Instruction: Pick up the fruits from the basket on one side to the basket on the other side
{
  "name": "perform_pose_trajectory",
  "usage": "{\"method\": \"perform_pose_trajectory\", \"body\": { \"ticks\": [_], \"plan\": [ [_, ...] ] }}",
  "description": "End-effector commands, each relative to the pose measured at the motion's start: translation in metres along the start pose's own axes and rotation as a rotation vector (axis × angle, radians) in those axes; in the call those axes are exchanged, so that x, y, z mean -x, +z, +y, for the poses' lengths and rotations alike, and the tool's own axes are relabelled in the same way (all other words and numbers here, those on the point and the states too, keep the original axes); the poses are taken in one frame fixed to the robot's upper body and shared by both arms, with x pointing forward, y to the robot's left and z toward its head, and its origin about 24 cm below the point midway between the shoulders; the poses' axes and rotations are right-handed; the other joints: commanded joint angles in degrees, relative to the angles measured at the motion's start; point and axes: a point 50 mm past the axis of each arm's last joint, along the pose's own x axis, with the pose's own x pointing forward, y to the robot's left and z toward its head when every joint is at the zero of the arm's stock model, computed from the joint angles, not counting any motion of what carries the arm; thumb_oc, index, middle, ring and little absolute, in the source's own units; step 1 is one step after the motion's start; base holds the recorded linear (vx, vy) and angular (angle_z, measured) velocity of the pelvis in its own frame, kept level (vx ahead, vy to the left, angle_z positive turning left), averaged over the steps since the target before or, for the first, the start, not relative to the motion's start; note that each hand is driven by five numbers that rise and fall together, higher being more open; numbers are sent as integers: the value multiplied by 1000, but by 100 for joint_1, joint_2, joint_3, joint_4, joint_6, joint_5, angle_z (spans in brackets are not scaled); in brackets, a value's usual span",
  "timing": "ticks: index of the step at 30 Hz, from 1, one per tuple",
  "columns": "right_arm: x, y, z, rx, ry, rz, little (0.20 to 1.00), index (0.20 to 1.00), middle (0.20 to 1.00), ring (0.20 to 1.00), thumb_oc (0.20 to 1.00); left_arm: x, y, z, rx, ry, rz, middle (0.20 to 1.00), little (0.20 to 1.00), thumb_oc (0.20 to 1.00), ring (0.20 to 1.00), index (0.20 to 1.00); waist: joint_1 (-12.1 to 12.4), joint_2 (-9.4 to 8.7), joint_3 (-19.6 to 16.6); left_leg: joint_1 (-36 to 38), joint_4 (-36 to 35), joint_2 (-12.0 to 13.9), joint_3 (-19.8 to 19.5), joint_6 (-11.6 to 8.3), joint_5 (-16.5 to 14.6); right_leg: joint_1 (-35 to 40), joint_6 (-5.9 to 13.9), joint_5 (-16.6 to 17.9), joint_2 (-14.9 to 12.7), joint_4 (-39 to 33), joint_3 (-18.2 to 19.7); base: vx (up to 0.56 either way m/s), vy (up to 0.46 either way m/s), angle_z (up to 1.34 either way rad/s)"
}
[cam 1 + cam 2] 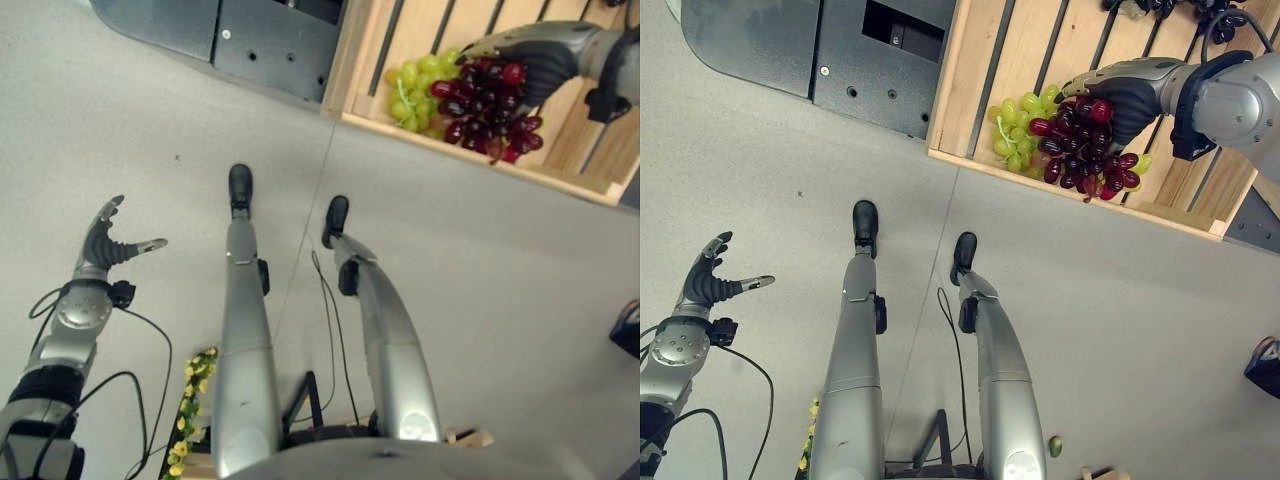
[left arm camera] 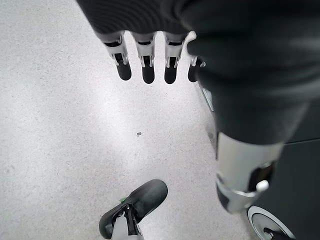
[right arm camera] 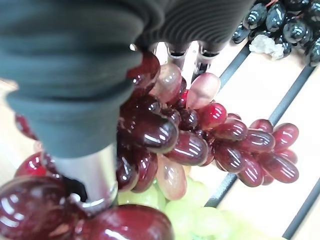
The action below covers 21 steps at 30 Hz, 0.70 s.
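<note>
1 red bunch [image 1: 1085,150], 1 green bunch [image 1: 1018,130]

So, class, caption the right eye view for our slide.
Right hand open at red grapes above green grapes in the wooden crate; left hand open over floor.

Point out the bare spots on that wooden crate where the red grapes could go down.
Free: the slatted wooden crate is bare left of the green grape bunch. Crowded: the right hand, open at the dark red grape bunch, and the black grapes at the far edge.
</note>
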Motion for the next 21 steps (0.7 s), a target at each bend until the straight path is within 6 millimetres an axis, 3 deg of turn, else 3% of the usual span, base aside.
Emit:
{"method": "perform_pose_trajectory", "body": {
  "ticks": [1, 2, 4, 7, 8, 21],
  "plan": [
    [-3, 11, 52, -3, 237, -64, 1000, 1000, 1000, 1000, 1000, -1, 5, 8, 22, 35, -23, 1000, 1000, 1000, 1000, 1000, -84, -48, 116, 53, 559, -6, -23, -55, -650, 165, 665, 375, -55, -424, 198, 0, 0, 0],
    [-4, 12, 53, 0, 240, -69, 592, 592, 592, 592, 592, -2, 6, 8, 21, 35, -25, 1000, 1000, 1000, 1000, 1000, -78, -48, 116, 47, 561, -9, -24, -55, -652, 161, 664, 374, -58, -423, 198, 0, 0, 0],
    [-7, 14, 52, 4, 240, -73, 395, 395, 395, 395, 395, -3, 6, 8, 21, 37, -27, 1000, 1000, 1000, 1000, 1000, -67, -30, 116, 35, 556, -10, -24, -51, -648, 143, 664, 371, -54, -414, 197, 0, 0, 0],
    [-10, 15, 51, 9, 242, -74, 316, 316, 316, 316, 316, -4, 7, 9, 21, 40, -28, 1000, 1000, 1000, 1000, 1000, -50, -32, 116, 13, 567, -17, -24, -49, -644, 120, 658, 373, -53, -400, 197, 0, 0, 0],
    [-14, 18, 49, 25, 234, -81, 200, 200, 200, 200, 200, -6, 8, 11, 16, 42, -23, 1000, 1000, 1000, 1000, 1000, -27, -47, 116, -7, 564, -6, -27, -50, -641, 96, 651, 360, -50, -389, 192, 0, 0, 0],
    [-22, 24, 46, 40, 225, -101, 200, 200, 200, 200, 200, -8, 8, 12, 31, 55, -18, 1000, 1000, 1000, 1000, 1000, 9, -27, 116, -68, 525, -18, -60, -47, -593, 39, 660, 366, -61, -397, 157, 0, 0, 0]
  ]
}}
